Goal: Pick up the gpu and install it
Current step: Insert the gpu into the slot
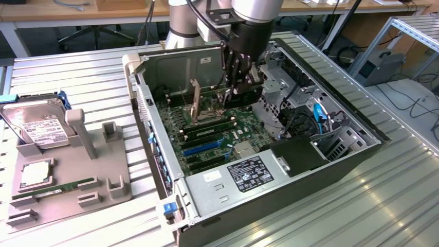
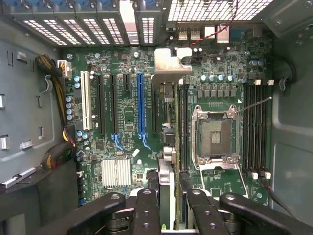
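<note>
My gripper [image 1: 237, 87] reaches down inside the open computer case [image 1: 343, 159], above the green motherboard [image 1: 219, 136]. It is shut on the gpu [image 2: 167, 147], which the wrist view shows edge-on, running from between the black fingers [image 2: 146, 210] to its silver bracket [image 2: 168, 61] near the case's rear slots. The card hangs upright over the board, beside the long blue slot [image 2: 141, 105] and the memory slots [image 2: 183, 127]. Whether its lower edge touches the board is hidden. In the exterior view its dark body [image 1: 245, 96] shows just under the fingers.
A grey holder [image 1: 75, 180] on the exterior view's left carries a hard drive [image 1: 38, 128], a processor chip [image 1: 34, 175] and a green memory stick [image 1: 65, 186]. Inside the case are the bare processor socket [image 2: 215, 137], the power supply [image 1: 250, 175] and drive cages [image 1: 288, 87].
</note>
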{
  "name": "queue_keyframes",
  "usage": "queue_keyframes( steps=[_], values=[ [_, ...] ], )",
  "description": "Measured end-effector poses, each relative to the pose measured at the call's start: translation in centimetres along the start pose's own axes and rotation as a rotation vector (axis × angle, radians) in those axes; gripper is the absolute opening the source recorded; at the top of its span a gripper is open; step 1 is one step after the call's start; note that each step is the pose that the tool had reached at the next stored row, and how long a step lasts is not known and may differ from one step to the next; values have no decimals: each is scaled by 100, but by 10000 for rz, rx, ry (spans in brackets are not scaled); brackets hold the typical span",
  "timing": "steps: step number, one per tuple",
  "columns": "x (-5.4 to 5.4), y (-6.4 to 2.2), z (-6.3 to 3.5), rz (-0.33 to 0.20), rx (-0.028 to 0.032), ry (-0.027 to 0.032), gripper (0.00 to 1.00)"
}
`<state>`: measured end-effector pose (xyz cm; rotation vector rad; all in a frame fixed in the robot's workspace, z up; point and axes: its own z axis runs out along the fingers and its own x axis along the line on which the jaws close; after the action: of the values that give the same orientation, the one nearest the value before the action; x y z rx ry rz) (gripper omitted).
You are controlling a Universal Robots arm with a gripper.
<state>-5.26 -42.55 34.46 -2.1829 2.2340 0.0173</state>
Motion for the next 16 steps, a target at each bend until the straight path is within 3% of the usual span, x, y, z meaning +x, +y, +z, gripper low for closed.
queue_keyframes(
  steps=[16],
  values=[
    [74, -2, -2, 0, 0, 0, 27]
  ],
)
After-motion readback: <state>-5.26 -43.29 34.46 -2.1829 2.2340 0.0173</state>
